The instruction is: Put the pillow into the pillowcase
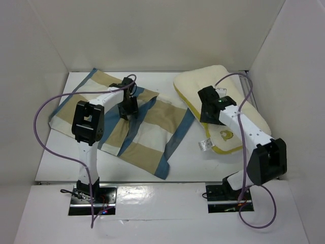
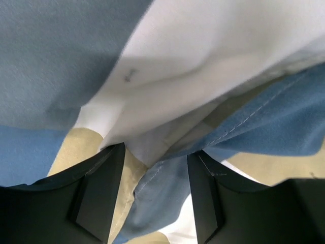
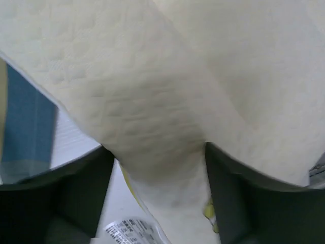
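Your right gripper (image 3: 155,152) straddles plump cream quilted pillow (image 3: 228,61); left gripper (image 2: 157,152) straddles limp blue-tan checked pillowcase (image 2: 51,61), grip unclear; you may pinch both layers shut.

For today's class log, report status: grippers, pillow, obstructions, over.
Left jaws straddle a pillowcase fold, grip unclear. Right jaws straddle the pillow. Pillow beside the pillowcase, not inside. Nothing blocking.
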Robot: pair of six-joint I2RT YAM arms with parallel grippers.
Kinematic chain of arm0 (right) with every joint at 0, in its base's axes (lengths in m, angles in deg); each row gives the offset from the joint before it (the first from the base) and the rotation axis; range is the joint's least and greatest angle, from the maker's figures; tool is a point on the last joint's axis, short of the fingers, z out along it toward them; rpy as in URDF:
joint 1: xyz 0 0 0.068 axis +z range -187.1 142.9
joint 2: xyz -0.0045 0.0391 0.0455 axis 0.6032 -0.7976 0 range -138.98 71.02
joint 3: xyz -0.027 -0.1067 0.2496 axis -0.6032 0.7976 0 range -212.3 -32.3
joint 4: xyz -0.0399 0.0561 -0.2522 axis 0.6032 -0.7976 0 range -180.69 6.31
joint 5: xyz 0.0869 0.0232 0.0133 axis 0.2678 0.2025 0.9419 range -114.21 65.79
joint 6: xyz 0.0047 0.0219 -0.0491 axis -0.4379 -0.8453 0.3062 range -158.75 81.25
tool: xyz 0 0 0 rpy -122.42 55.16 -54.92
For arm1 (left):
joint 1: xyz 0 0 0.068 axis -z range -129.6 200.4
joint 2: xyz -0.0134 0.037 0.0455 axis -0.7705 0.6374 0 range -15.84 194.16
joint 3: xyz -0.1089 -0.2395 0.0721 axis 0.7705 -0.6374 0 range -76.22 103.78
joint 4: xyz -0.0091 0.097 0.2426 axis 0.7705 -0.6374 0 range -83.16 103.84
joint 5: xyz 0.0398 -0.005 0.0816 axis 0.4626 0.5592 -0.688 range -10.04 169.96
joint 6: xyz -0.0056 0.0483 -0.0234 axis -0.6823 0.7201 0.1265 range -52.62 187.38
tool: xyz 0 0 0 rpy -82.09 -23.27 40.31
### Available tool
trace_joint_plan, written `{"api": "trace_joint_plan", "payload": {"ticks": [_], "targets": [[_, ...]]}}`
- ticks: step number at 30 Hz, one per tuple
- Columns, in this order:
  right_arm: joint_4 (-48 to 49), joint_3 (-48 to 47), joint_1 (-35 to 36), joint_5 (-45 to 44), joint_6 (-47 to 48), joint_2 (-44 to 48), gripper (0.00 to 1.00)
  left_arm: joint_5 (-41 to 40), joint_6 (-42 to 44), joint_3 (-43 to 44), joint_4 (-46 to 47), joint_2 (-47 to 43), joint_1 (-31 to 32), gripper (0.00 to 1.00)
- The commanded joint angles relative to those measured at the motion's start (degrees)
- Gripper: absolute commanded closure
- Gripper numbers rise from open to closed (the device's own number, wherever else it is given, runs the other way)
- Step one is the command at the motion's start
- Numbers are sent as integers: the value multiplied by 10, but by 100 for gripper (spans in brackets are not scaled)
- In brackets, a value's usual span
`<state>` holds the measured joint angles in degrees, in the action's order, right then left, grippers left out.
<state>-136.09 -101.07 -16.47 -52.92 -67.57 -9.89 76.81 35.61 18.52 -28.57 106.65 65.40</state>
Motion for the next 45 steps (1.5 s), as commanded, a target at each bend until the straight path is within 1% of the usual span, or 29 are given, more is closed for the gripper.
{"api": "trace_joint_plan", "payload": {"ticks": [1,3,5,8,9,11,12,15,16,17,18,19,20,21,22,25,26,28,29,31,32,34,35,37,38,40,41,43,45], "targets": [[-4,-23,10,-27,-3,-35,12,-5,5,21,-28,-20,6,35],[25,-62,34,-19,4,-60,3,0,5,21,-29,-44,6,34],[83,-113,55,-6,24,-103,2,9,11,27,-29,-62,6,31],[116,-178,63,8,51,-172,0,9,17,33,-42,-68,12,31],[124,-229,63,15,74,-230,0,9,17,40,-43,-68,12,31],[136,-283,63,0,93,-295,0,9,17,40,-57,-74,12,31],[136,-344,63,-6,107,-363,0,16,17,40,-57,-74,12,31],[111,-441,46,-20,112,-462,0,16,12,40,-57,-96,17,31],[111,-496,41,-20,112,-517,0,8,12,34,-57,-101,24,31],[105,-516,30,-7,112,-538,3,8,12,34,-57,-101,24,31],[111,-530,30,1,118,-555,12,8,12,34,-64,-108,24,31],[111,-557,23,7,118,-576,47,8,17,34,-65,-113,24,31],[111,-562,23,15,118,-576,72,2,17,34,-73,-113,24,31],[111,-562,23,16,118,-570,94,2,17,34,-73,-120,24,31],[119,-543,23,10,123,-539,100,-5,22,34,-79,-126,24,30],[184,-474,23,5,141,-453,100,-11,22,40,-79,-126,24,30],[201,-425,23,21,150,-388,100,-11,28,40,-79,-126,24,30],[228,-386,28,46,162,-327,100,-11,34,47,-79,-118,19,30],[228,-348,28,54,169,-270,100,-11,34,52,-79,-112,19,30],[241,-313,40,73,180,-219,100,-11,34,52,-84,-100,13,30],[241,-272,45,97,189,-170,100,-11,34,52,-84,-100,13,30],[271,-200,81,137,201,-100,100,-17,39,52,-84,-93,-2,30],[279,-176,81,159,201,-81,100,-17,39,52,-84,-93,-8,30],[295,-133,123,189,206,-51,100,-12,39,52,-89,-93,-24,30],[304,-85,159,210,201,-26,100,-5,39,52,-89,-98,-45,30],[334,-35,201,205,201,-4,100,10,34,52,-89,-103,-68,32],[345,12,241,194,192,13,100,30,34,59,-95,-110,-90,32],[374,56,272,194,171,21,100,51,34,68,-95,-110,-106,32],[374,90,296,202,132,20,100,58,34,83,-95,-115,-113,32]]}}
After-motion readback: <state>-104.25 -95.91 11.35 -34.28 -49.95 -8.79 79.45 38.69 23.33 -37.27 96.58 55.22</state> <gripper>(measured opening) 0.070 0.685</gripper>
